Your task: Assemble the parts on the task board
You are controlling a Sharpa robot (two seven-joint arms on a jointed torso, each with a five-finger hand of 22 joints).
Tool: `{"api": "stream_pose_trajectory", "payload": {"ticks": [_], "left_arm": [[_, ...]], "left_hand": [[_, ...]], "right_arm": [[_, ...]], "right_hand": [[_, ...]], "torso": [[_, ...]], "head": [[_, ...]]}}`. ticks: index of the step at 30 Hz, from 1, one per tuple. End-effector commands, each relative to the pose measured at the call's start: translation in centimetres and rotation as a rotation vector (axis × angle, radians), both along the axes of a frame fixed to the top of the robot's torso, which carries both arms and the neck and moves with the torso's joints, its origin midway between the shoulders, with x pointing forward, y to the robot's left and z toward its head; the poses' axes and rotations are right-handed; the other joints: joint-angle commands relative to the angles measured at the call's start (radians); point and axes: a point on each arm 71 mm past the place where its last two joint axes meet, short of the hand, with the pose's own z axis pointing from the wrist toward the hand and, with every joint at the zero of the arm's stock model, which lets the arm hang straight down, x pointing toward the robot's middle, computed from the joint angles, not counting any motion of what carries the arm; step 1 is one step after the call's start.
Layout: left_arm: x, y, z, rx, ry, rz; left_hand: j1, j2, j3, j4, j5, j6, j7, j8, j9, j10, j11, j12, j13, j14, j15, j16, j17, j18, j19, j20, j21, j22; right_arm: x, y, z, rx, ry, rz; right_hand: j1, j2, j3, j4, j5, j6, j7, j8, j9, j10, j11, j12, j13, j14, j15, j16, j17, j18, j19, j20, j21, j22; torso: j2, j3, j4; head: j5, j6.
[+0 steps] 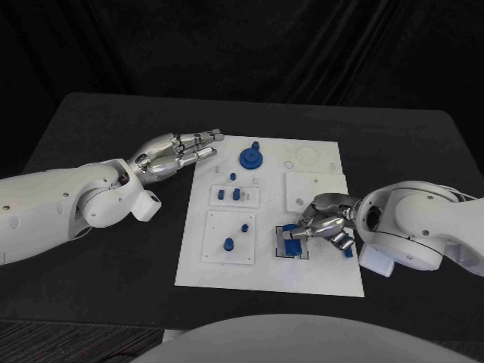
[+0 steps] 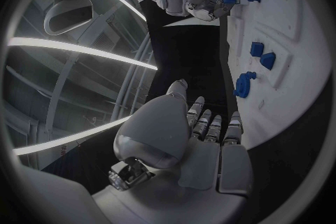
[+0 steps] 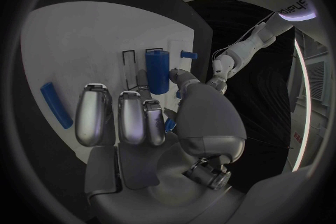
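Right hand (image 1: 321,229) is raised at the task board's (image 1: 308,281) right edge, fingers curled by a blue cylinder (image 3: 157,70) lying in its black-outlined slot; whether it pinches the cylinder, I cannot tell. Left hand (image 1: 177,153) hovers at the board's far-left corner, fingers together, nothing held. Risk: smooth plastic cylinder rolls or tilts if pushed off-axis, jamming in the slot. Matte white board, shallow recesses; blue gear-like disc (image 1: 251,157) near the far edge.

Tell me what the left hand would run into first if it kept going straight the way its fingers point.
Probably the blue round part near the task board's far edge. The left hand points across that edge toward it, though its height above the board is unclear, so it might pass over.
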Motion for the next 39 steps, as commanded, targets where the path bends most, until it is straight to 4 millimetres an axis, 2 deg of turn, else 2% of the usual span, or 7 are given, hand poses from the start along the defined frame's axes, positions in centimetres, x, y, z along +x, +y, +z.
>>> {"api": "stream_pose_trajectory", "payload": {"ticks": [1,3,13,22,28,32,39], "left_arm": [[-0.1,-0.1,0.0,-0.015,0.002,-0.017],[-0.1,-0.1,0.0,-0.015,0.003,-0.017],[-0.1,-0.2,0.0,-0.014,0.005,-0.020],[-0.1,-0.2,-0.1,-0.013,0.008,-0.022],[-0.1,-0.3,-0.1,-0.014,0.010,-0.025],[-0.1,-0.3,-0.1,-0.013,0.013,-0.028],[-0.2,-0.1,-0.1,-0.014,0.013,-0.026]], "left_hand": [[0.005,0.005,0.001,0.004,0.002,0.004,0.003,0.005,0.001,0.004,0.000,0.004,0.001,-0.001,0.008,-0.002,0.000,0.012,-0.002,0.005,0.004,0.001],[0.006,0.004,0.000,0.004,0.001,0.004,0.004,0.005,0.001,0.004,0.000,0.004,0.001,-0.001,0.009,-0.002,0.000,0.012,-0.001,0.005,0.004,0.002],[0.006,0.004,0.000,0.004,0.001,0.004,0.004,0.005,0.001,0.004,0.000,0.004,0.001,-0.001,0.009,-0.002,0.000,0.012,-0.001,0.005,0.004,0.002],[0.006,0.004,0.000,0.004,0.001,0.004,0.004,0.005,0.001,0.004,0.000,0.004,0.001,-0.001,0.009,-0.002,0.000,0.012,-0.001,0.005,0.004,0.002],[0.005,0.004,0.000,0.005,0.000,0.004,0.004,0.006,0.001,0.004,0.001,0.004,0.001,0.000,0.009,-0.002,0.000,0.012,-0.001,0.006,0.005,0.002],[0.005,0.004,0.000,0.005,0.000,0.004,0.005,0.006,0.001,0.004,0.001,0.004,0.000,0.000,0.010,-0.001,0.000,0.012,0.000,0.006,0.005,0.003],[0.006,0.005,0.001,0.005,0.000,0.004,0.005,0.006,0.001,0.004,0.002,0.005,0.001,0.001,0.011,-0.001,0.000,0.012,0.000,0.006,0.005,0.003]], "right_arm": [[-0.2,-0.2,-0.5,-0.018,0.016,-0.014],[-0.2,-0.2,-0.5,-0.018,0.016,-0.014],[-0.3,0.0,-0.7,-0.026,0.030,0.010],[-0.2,-0.1,-0.7,-0.039,0.017,0.023],[-0.2,0.0,-0.6,-0.039,0.009,0.024],[-0.3,0.0,-0.5,-0.032,0.000,0.018],[-0.5,-0.3,0.3,0.041,-0.068,-0.016]], "right_hand": [[-0.021,0.003,0.031,-0.024,-0.040,0.020,-0.016,0.007,-0.003,0.106,0.004,0.005,0.263,0.044,0.007,-0.005,-0.004,-0.015,0.033,0.008,-0.007,0.189],[-0.027,0.004,0.027,-0.018,-0.065,0.020,-0.017,0.008,-0.005,0.106,0.004,0.005,0.263,0.044,0.008,-0.006,-0.005,-0.014,0.033,0.008,-0.008,0.189],[-0.075,0.000,-0.056,0.036,-0.403,0.006,-0.014,0.016,-0.024,0.106,0.007,0.005,0.263,0.044,0.010,-0.010,-0.015,-0.013,0.031,0.010,-0.016,0.187],[-0.093,-0.005,-0.130,0.072,-0.569,-0.028,-0.009,0.034,-0.028,0.106,0.011,0.005,0.263,0.043,0.013,-0.013,-0.021,-0.012,0.029,0.013,-0.021,0.185],[-0.082,-0.010,-0.158,0.080,-0.617,-0.050,-0.008,0.057,-0.022,0.106,0.012,0.005,0.263,0.043,0.013,-0.011,-0.019,-0.012,0.029,0.013,-0.021,0.185],[-0.089,-0.026,-0.193,0.109,-0.646,-0.075,-0.007,0.084,-0.014,0.106,0.012,0.005,0.263,0.044,0.014,-0.009,-0.017,-0.012,0.030,0.014,-0.020,0.186],[-0.078,-0.010,-0.255,0.149,-0.593,-0.090,-0.014,0.154,0.011,0.106,0.007,0.005,0.263,0.048,0.010,0.004,0.005,-0.015,0.034,0.011,-0.006,0.190]], "torso": [[0.000,0.0005,-0.0002],[0.000,0.0001,0.0000],[0.000,0.0006,-0.0006],[0.000,0.0005,-0.0005],[0.000,0.0005,-0.0008],[0.000,0.0004,-0.0002],[0.000,0.0014,-0.0010]], "head": [[0.001,0.000],[0.001,0.000],[0.002,0.000],[0.003,0.000],[0.005,0.000],[0.006,0.000],[0.012,0.000]]}}
